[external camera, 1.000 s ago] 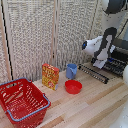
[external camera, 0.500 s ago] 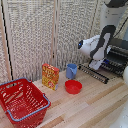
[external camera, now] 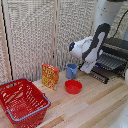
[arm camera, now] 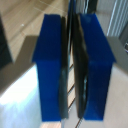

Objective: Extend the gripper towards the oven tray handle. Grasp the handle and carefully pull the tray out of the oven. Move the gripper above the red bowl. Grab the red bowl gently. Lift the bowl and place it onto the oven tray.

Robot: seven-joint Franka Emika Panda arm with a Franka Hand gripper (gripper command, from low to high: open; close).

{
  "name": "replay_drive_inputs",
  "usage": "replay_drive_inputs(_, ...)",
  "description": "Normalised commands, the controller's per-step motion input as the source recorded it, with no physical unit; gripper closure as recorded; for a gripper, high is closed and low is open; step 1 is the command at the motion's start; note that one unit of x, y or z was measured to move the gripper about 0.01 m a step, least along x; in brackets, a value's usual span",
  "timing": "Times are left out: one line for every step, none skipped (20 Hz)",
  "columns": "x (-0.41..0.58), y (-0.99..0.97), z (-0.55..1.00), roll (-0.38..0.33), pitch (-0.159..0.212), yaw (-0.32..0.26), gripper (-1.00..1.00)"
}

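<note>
In the exterior view my gripper (external camera: 92,69) is down at the front edge of the oven tray (external camera: 109,64), a dark wire rack sticking out of the black and silver oven (external camera: 118,49). The wrist view shows the two blue fingers (arm camera: 50,70) pressed close together with the thin dark oven tray handle (arm camera: 71,50) pinched between them. The gripper (arm camera: 73,75) is shut on that bar. The red bowl (external camera: 73,86) sits on the wooden table, apart from the gripper and toward the exterior view's left of the tray.
A blue cup (external camera: 72,70) stands just behind the bowl. An orange and yellow box (external camera: 50,76) stands upright beside it. A large red mesh basket (external camera: 22,100) fills the exterior view's lower left. A slatted white screen (external camera: 45,35) backs the table.
The arm has shifted a little toward the exterior view's left. The bowl, cup, box and basket have not moved.
</note>
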Motion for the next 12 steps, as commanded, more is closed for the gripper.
replay_drive_inputs(0.137, 0.0, 0.22, 0.12, 0.078, 0.034, -1.0)
replay_drive_inputs(0.223, 0.0, 0.29, 0.063, 0.052, 0.005, -1.0)
replay_drive_inputs(0.163, 0.06, 0.39, 0.058, 0.042, 0.002, -1.0)
replay_drive_inputs(0.229, 0.09, 0.48, 0.069, 0.061, 0.0, -1.0)
replay_drive_inputs(0.169, 0.07, 0.56, 0.079, 0.059, 0.0, -1.0)
replay_drive_inputs(0.134, 0.09, 0.58, 0.08, 0.071, 0.0, -1.0)
replay_drive_inputs(0.14, 0.09, 0.59, 0.074, 0.078, 0.0, -1.0)
replay_drive_inputs(0.123, 0.07, 0.59, 0.061, 0.07, 0.0, -1.0)
replay_drive_inputs(0.094, 0.08, 0.61, 0.062, 0.062, 0.0, -1.0)
replay_drive_inputs(0.117, 0.09, 0.64, 0.084, 0.064, 0.0, -1.0)
replay_drive_inputs(0.126, 0.1, 0.69, 0.104, 0.074, -0.01, -1.0)
replay_drive_inputs(0.123, 0.12, 0.72, 0.112, 0.079, -0.016, -1.0)
